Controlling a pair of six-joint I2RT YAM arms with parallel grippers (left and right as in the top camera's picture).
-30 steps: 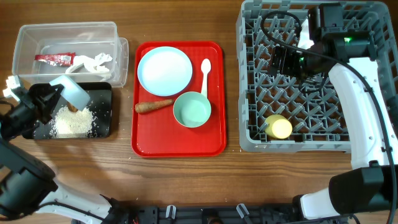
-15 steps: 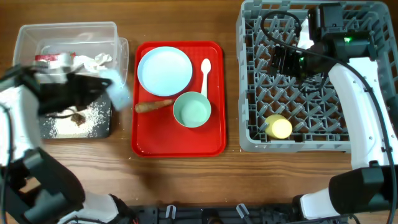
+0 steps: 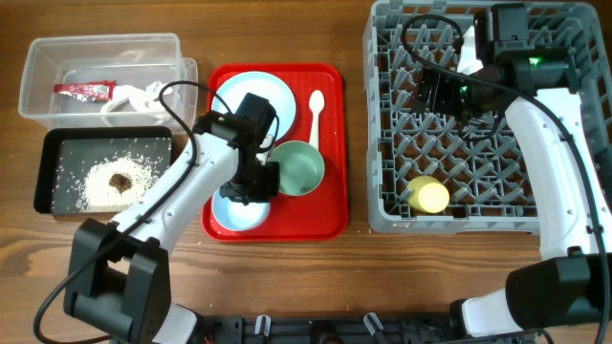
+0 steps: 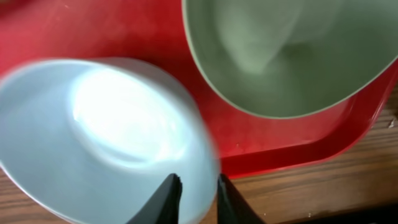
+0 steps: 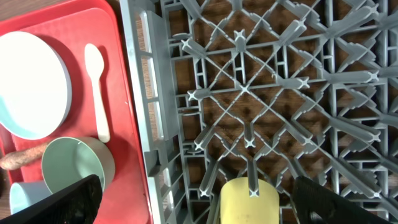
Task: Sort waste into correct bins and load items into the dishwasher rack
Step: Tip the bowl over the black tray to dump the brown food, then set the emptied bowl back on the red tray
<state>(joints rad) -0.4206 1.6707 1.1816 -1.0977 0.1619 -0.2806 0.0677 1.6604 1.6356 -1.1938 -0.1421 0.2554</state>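
Note:
My left gripper [image 3: 247,187] is over the front left of the red tray [image 3: 330,215], opening at the rim of the light blue bowl [image 3: 237,212]. The left wrist view shows its jaws [image 4: 198,194] parted around that bowl's [image 4: 106,124] wall, next to the pale green bowl [image 4: 286,56]. The pale blue plate [image 3: 234,96] and white spoon [image 3: 315,115] lie on the tray. The brown stick [image 5: 18,158] shows only in the right wrist view. My right gripper [image 3: 432,93] hangs open and empty over the dishwasher rack [image 3: 382,115]. The yellow cup [image 3: 429,195] lies in the rack.
The clear tub [image 3: 38,57] at the back left holds the red-and-white wrapper [image 3: 84,90] and tissue [image 3: 136,96]. The black tray [image 3: 53,143] in front of it holds white grains [image 3: 96,183] and dark crumbs [image 3: 120,180]. Bare wood lies along the front edge.
My left arm has swung right from over the black tray to the red tray, carrying the light blue bowl down to the tray's front left. The right arm has not moved.

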